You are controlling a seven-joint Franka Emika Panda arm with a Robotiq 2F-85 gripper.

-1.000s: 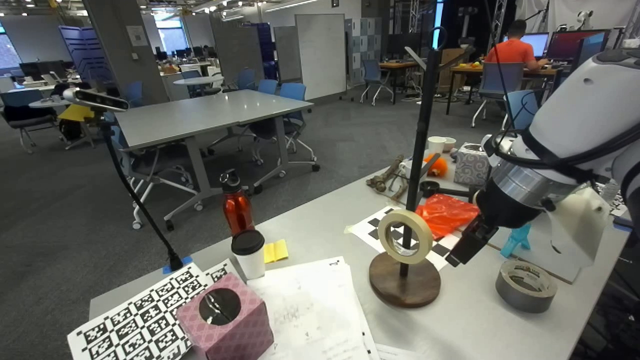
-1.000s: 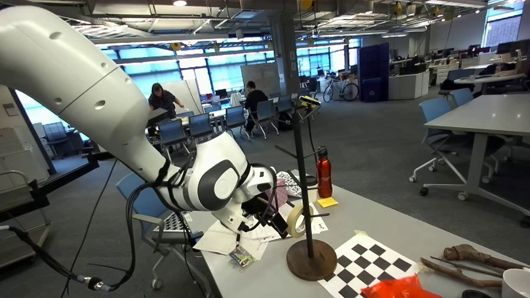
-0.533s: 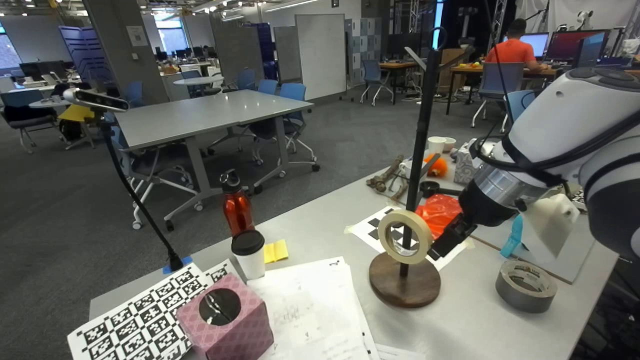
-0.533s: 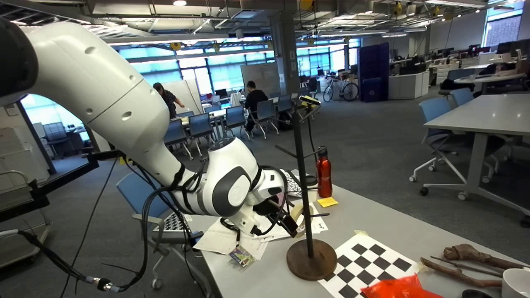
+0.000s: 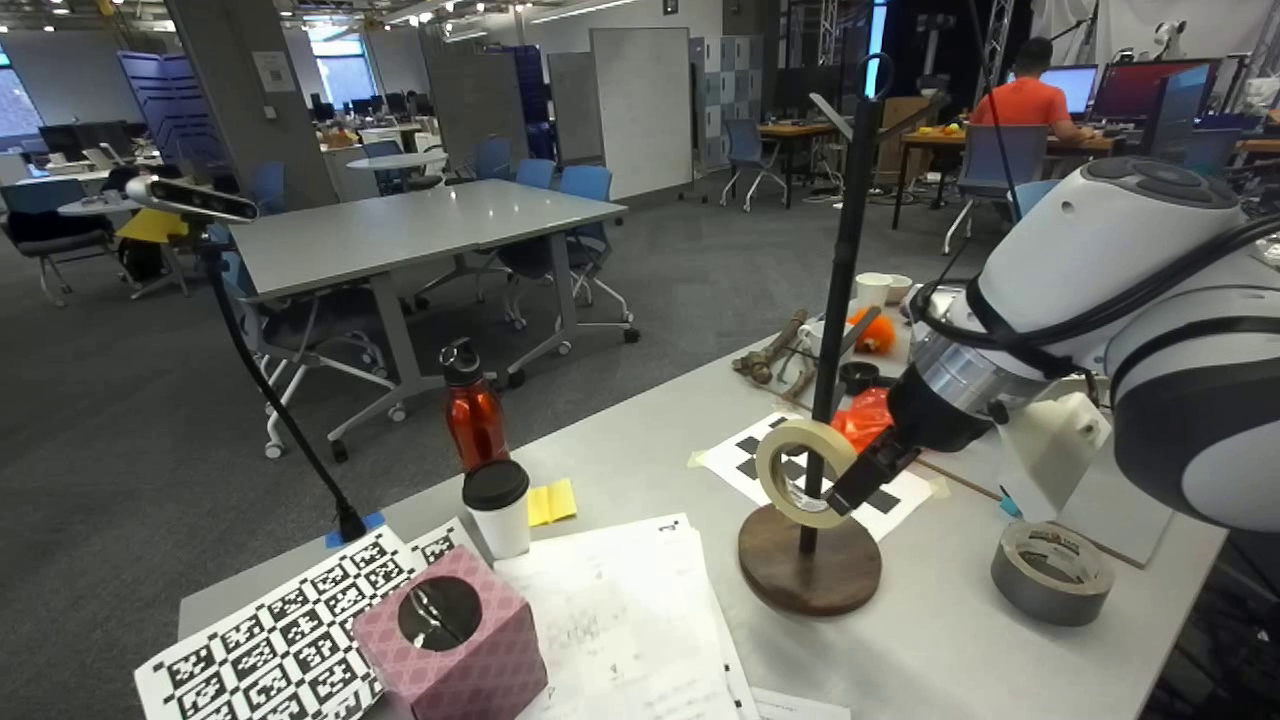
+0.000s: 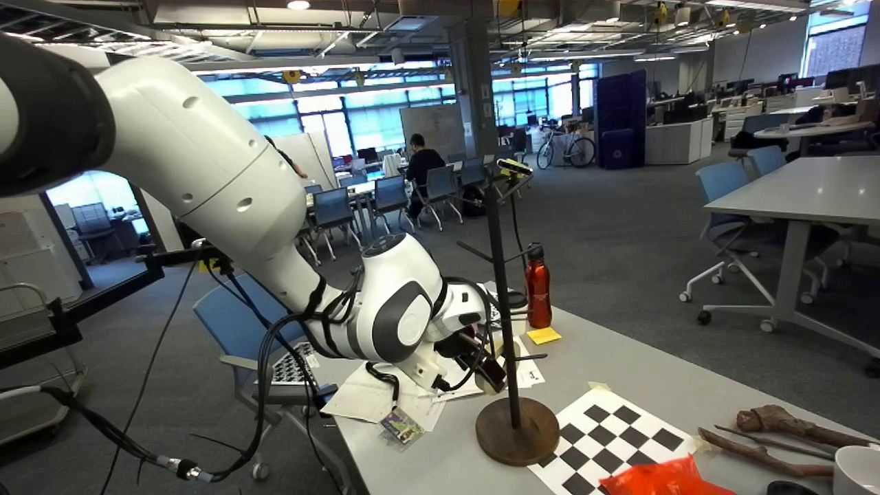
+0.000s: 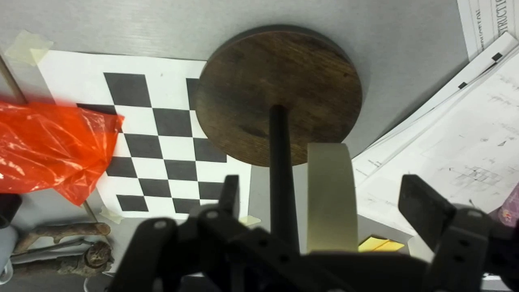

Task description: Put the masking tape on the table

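Two black fingers [image 7: 231, 196] of the gripper [image 7: 320, 188] stand spread apart in the lower half of the wrist view, and they pinch nothing. Between them, in the lower middle of the frame, is the cream-beige ring of masking tape [image 7: 331, 194], seen on its edge; its long side runs up and down the frame, across the direction in which the fingers would press. Just left of it goes the thin black rod [image 7: 279, 158], also between the fingers; the tape is beside the rod, not around it. I judge that pressing now could catch both, so the hand should first shift toward the right of the frame. The round dark brown wooden base [image 7: 279, 77] lies farther below, on the pale grey-white table [image 7: 121, 24]; the tape is above this table, not yet on it. At the upper right, on a white printed paper [image 7: 484, 20], the capitals "STRUCT" can be read. In an exterior view, at lower right, the dark grey roll of tape [image 5: 1050, 598] has a label which seems to say "Duck Tape".
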